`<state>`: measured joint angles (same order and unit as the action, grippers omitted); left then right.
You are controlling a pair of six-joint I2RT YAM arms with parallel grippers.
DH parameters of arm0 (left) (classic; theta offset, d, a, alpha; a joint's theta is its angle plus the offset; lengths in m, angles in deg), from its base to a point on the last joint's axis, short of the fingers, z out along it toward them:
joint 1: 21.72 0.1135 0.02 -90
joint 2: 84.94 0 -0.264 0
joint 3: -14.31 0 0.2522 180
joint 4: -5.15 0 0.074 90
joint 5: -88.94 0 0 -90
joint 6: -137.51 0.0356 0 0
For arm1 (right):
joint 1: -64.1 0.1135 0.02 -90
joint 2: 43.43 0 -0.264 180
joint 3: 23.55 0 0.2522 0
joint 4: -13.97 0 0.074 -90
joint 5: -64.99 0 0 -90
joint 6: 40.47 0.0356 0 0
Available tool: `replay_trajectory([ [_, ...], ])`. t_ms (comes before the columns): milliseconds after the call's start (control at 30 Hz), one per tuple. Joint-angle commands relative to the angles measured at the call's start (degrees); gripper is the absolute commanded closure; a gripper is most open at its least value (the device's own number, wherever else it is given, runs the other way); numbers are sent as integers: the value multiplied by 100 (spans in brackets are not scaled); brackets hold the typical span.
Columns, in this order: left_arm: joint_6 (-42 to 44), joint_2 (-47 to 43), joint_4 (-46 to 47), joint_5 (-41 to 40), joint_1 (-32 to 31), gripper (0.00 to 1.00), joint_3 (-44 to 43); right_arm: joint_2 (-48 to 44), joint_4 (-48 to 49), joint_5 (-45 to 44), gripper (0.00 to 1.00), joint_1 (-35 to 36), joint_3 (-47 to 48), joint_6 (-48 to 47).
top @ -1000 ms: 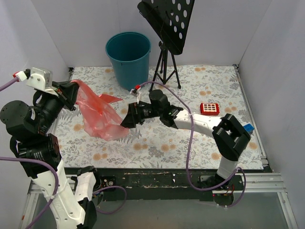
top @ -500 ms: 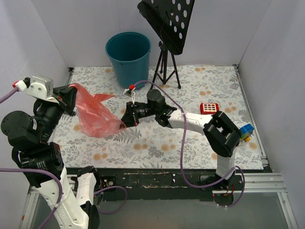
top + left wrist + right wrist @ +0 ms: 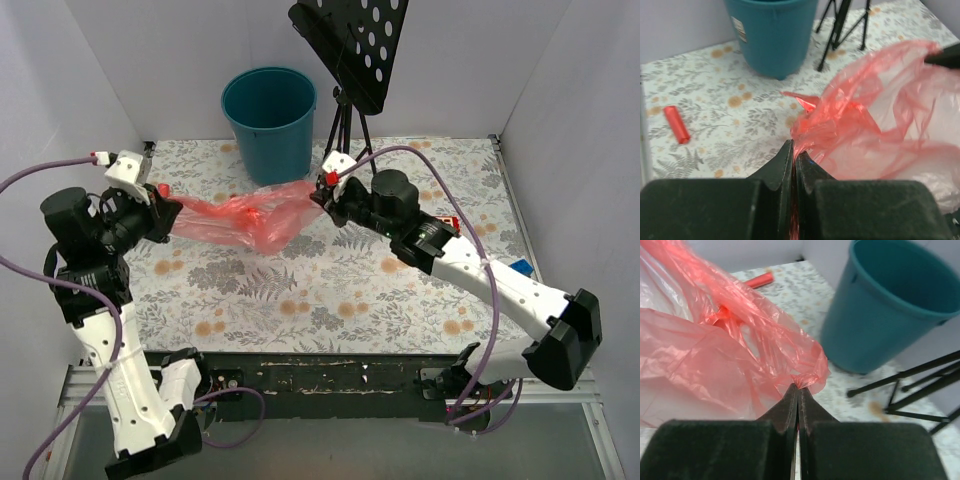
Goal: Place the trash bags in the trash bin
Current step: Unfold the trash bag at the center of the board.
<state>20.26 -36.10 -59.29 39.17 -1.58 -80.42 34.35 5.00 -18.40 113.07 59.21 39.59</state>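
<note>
The trash bag point(image 3: 250, 215), a thin crinkly translucent red film, hangs stretched above the table between my two grippers. My left gripper point(image 3: 165, 212) is shut on its left end; the left wrist view shows film pinched between the jaws of the left gripper point(image 3: 795, 150), with the bag point(image 3: 875, 110) billowing to the right. My right gripper point(image 3: 322, 196) is shut on the right end, and in its wrist view the right gripper point(image 3: 798, 388) pinches a fold of the bag point(image 3: 715, 355). The teal trash bin point(image 3: 270, 120) stands upright at the back, just beyond the bag, and also shows as the bin point(image 3: 772, 35) and the bin point(image 3: 890, 305).
A black music stand point(image 3: 350, 50) on a tripod point(image 3: 345, 150) stands right of the bin. A small red cylinder point(image 3: 677, 131) lies on the floral cloth to the left. White walls close off the left, back and right sides.
My right gripper has shut on the bag's free end and pulled it up and to the right, toward the bin. The bag now stretches between both grippers instead of hanging from the left one.
</note>
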Motion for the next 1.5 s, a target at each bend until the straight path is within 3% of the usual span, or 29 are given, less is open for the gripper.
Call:
replay_trajectory([
  [0, 1085, 178, -959, 1790, 16, 100, -85, -438, 72, -1108, 99, 296, -43, -1781],
  [67, 2479, 266, -2038, 2304, 25, 100, -208, -745, 450, -1346, 99, 604, -367, -2274],
  [133, 2698, 293, -2289, 1896, 16, 100, 10, -1062, 435, -1426, 99, 754, -675, -2469],
  [233, 1664, 468, -1641, 220, -106, 100, 817, -1247, -240, -1662, 99, 807, -1009, -2269],
  [300, 1477, 591, -1499, -609, -326, 100, 1301, -1265, -645, -1856, 99, 816, -1159, -2057],
  [400, 934, 583, -859, -648, -476, 100, 1925, -985, -796, -1848, 99, 807, -1195, -1837],
  [500, 294, 1020, -226, -1434, -722, 100, 2059, -222, -543, -2250, 99, 790, -1020, -1985],
  [600, -25, 1574, 416, -2078, -722, 100, 1517, 701, 738, -2358, 99, 579, -635, -2590],
  [633, -166, 1785, 627, -2272, -722, 100, 1288, 1086, 1029, -2366, 99, 492, -206, -2740],
  [733, -535, 2426, 962, -2432, -713, 100, -868, 2308, 1304, -2594, 99, 280, 1996, -3049],
  [833, -1080, 2823, 1724, -2275, -722, 100, -3190, 3476, 1593, -2412, 99, 218, 5245, -3566],
  [867, -1159, 2824, 2363, -2135, -713, 100, -3763, 3933, 1742, -1993, 99, 218, 7005, -3768],
  [900, -1160, 2720, 3265, -1811, -722, 100, -3977, 4303, 2135, -1484, 99, 244, 7988, -4092],
  [933, -1178, 2553, 4484, -1556, -713, 100, -3936, 4394, 2896, -817, 99, 305, 8207, -4644],
  [1000, -1100, 2324, 6098, -828, -713, 100, -3717, 3845, 4190, 371, 99, 464, 7240, -5821],
  [1033, -994, 2254, 6348, -380, -722, 100, -3620, 3432, 4831, 767, 99, 516, 6346, -6184],
  [1100, -801, 1956, 6307, 552, -713, 100, -3305, 2562, 5414, 1157, 99, 569, 4701, -6536],
  [1167, -460, 1203, 5984, 1648, -713, 100, -1539, 1736, 6021, 932, 99, 692, 2857, -6845],
  [1200, 169, 798, 5303, 2412, -713, 100, -779, 1323, 6172, 643, 99, 745, 1534, -6951],
  [1233, 1211, 359, 3669, 2985, -713, 100, 3, 736, 5869, 396, 99, 754, 59, -6978],
  [1267, 3292, 24, 1599, 3400, -722, 100, 516, 191, 4448, 115, 99, 746, -1087, -6996],
  [1300, 6480, -145, -1458, 3360, -774, 100, 991, -433, 2067, 182, 99, 746, -2073, -7074],
  [1333, 8131, -338, -2872, 3038, -879, 100, 1552, -1152, 59, 766, 99, 728, -2961, -7345],
  [1367, 7712, -784, -2852, 2835, -1315, 100, 2115, -1812, -1492, 1494, 99, 745, -3432, -7434],
  [1467, 7393, -2113, -2729, 2990, -1803, 100, 2612, -4210, -1930, 1433, 99, 1919, -4138, -5568],
])
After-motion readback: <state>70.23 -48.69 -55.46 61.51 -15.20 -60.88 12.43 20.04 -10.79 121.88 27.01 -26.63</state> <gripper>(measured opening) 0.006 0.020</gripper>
